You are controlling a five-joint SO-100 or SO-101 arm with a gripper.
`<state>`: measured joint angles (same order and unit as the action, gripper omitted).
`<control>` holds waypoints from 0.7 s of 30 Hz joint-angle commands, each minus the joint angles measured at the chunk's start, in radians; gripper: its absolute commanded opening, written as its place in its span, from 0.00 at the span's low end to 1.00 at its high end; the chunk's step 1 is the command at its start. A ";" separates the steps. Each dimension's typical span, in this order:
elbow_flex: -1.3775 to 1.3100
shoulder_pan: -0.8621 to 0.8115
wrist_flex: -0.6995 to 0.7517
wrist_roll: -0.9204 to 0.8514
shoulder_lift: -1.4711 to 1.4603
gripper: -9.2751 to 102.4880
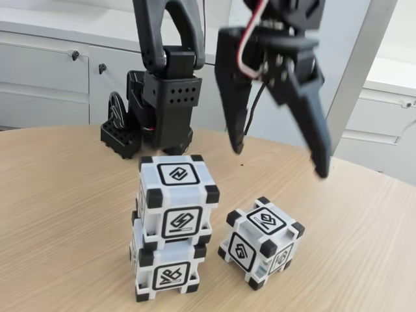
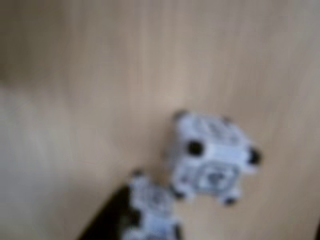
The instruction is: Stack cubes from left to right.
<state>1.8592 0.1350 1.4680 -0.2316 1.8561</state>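
In the fixed view, 2 cubes form a stack in the lower centre of the frame: the top cube (image 1: 177, 197) sits on the bottom cube (image 1: 168, 268), turned slightly so their edges do not line up. The third cube (image 1: 260, 240) rests on the counter (image 1: 58, 214) just right of the stack, rotated with a corner toward the camera and apart from the stack by a narrow gap. All 3 are white plastic with black corner blocks and a black-framed square glyph on each visible face.

The end effector (image 1: 279, 162) hangs in the upper right of centre, above the third cube, its 2 long black tapered fingers spread wide and gripping nothing. Its tips are clear of the cubes. The arm's black base (image 1: 156, 117) stands behind the stack near the counter's curved far edge.

The counter is pale wood-grain laminate, smooth and matte, with open surface across the left half and to the right of the third cube. White cabinets (image 1: 45, 71) run behind.

The wrist view is blurred: the lone cube (image 2: 212, 157) lies right of centre on the wood grain, the stack (image 2: 150, 207) at the lower edge.
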 commanded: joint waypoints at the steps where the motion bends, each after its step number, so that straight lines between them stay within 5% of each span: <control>1: -0.020 -0.005 -0.008 0.009 -0.066 0.44; 11: -0.012 -0.008 -0.183 0.055 -0.120 0.43; 21: -0.005 -0.009 -0.190 0.121 -0.121 0.42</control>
<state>1.8592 0.1381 1.2855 -0.1319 1.7365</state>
